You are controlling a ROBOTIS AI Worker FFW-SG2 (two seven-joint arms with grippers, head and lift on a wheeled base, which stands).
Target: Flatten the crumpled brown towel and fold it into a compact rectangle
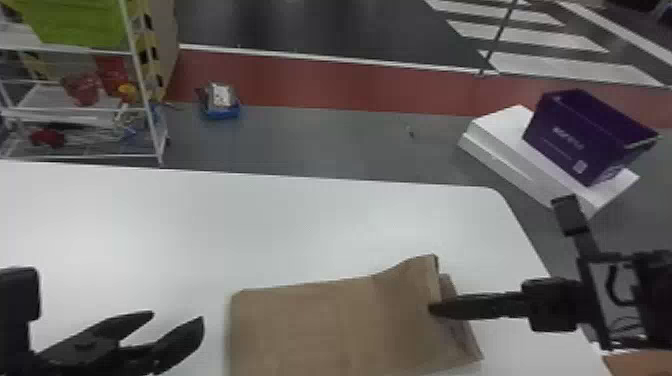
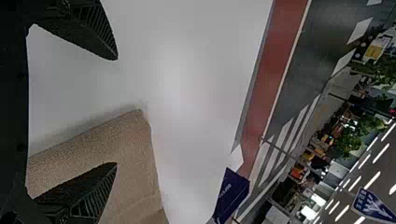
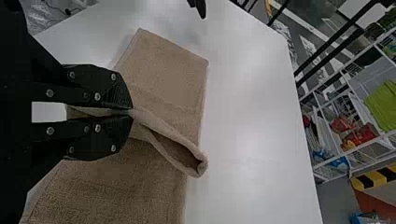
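Right black gripper (image 1: pixel 434 308): fingers pinch brown rectangular cloth towel (image 1: pixel 320 327) on white table (image 1: pixel 240 225). Left black gripper (image 1: pixel 178 317): fingers wide apart.

Indoor hall: ceiling lights (image 2: pixel 381 152), rack (image 1: pixel 55 118)

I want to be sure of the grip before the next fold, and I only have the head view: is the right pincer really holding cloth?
Observer: Yes. In the right wrist view the right pincer has its fingers closed on a pinch of the towel.

Operator: What does the cloth do past the fingertips?

Observer: It runs out in a raised double ridge, ending in a loop with a dark hollow inside.

Operator: My picture cuts off the towel's near side. How is its near left corner?

Observer: The right wrist view shows that corner spread on the table, uncovered.
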